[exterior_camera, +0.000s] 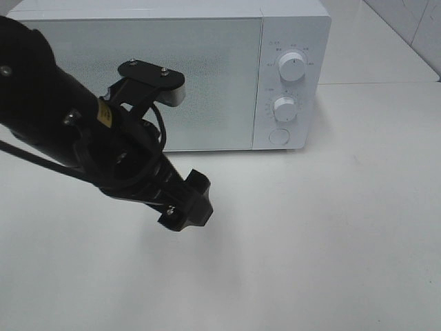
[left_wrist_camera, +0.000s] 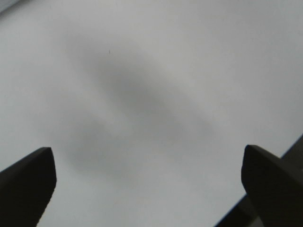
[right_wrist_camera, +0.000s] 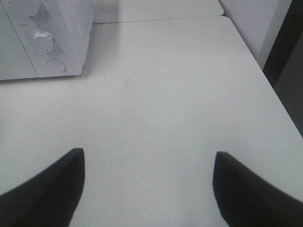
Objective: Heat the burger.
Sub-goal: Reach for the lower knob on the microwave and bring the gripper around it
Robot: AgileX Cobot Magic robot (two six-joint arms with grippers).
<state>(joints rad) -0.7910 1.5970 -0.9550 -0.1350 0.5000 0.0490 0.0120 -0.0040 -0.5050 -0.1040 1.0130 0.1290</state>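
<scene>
at the near side of the white surface (exterior_camera: 331, 262) nothing lies: no dish, no food, only bare top and a soft shadow. over the left part of it the left arm (exterior_camera: 62, 124) reaches in at a slant, and the left tool (left_wrist_camera: 147, 150) hangs above the surface with its two dark fingers (left_wrist_camera: 28, 182) spread wide. its wrist view shows only blank surface between them, so it holds nothing. the right tool (right_wrist_camera: 149, 152) is out of the high view; its own camera shows it wide apart as well, empty, with bare surface between the fingers and the microwave's corner further off.

at the back stands the white microwave (exterior_camera: 289, 21), its frosted door (exterior_camera: 207, 62) shut flush. to the right of the door sit the upper dial (exterior_camera: 293, 67), the lower dial (exterior_camera: 284, 107) and a round button (exterior_camera: 278, 136) beneath them.

the burger shows in none of the views. it is not on any visible part of the surface and not in either tool, and nothing can be made out through the frosted door, so i cannot tell whether it is inside. my judgement: with the door closed and both tools free, loading is probably done, and what is left is setting the dials to start the heating, nearer the right tool's side. if the burger is not inside, the whole task remains.
</scene>
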